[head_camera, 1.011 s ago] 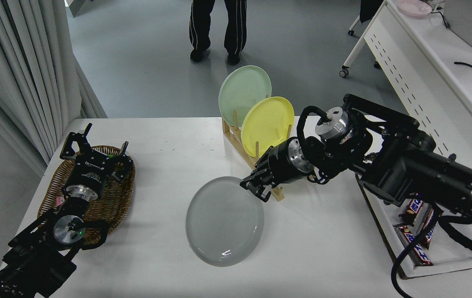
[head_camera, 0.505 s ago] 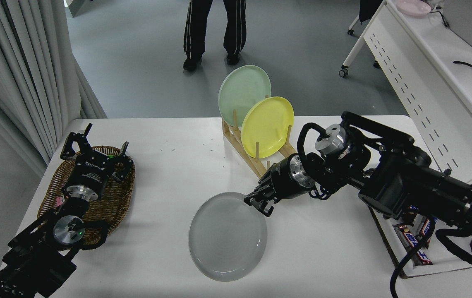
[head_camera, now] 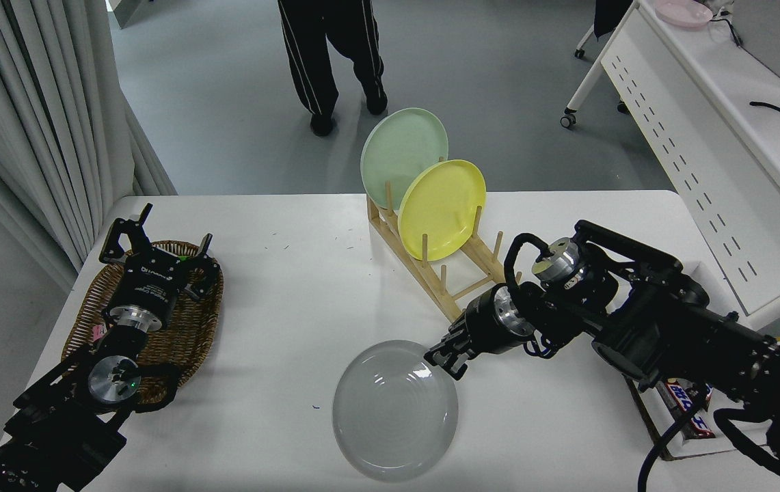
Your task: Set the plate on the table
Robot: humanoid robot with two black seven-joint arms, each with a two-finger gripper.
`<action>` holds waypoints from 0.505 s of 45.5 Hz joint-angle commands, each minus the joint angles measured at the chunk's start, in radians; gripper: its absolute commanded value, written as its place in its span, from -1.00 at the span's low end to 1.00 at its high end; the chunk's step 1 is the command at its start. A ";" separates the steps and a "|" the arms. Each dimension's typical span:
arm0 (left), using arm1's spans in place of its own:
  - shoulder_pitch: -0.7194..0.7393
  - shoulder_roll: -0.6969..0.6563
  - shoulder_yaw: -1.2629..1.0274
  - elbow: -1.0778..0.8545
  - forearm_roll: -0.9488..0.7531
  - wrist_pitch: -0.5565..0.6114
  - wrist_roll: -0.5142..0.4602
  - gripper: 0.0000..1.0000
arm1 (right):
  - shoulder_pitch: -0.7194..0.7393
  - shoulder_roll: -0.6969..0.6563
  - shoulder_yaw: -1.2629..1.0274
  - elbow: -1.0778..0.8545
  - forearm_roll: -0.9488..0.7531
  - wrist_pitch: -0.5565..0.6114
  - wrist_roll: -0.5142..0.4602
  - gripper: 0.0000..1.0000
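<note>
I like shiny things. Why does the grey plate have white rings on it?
Head view: the plate is glossy, so overhead light glints in pale rings near its middle; the table is matte, no glare. Right gripper pinches its rim, sharply in focus.

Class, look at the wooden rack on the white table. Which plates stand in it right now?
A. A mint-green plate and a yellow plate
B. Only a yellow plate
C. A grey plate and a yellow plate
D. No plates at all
A: the mint-green plate and the yellow plate stand upright in the wooden rack, while the grey plate is down at the table's near edge, at the right gripper.
</note>
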 commanded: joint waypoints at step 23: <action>0.000 0.000 0.000 0.000 0.000 0.000 0.000 1.00 | -0.020 0.002 -0.006 -0.057 -0.021 0.000 0.000 -1.00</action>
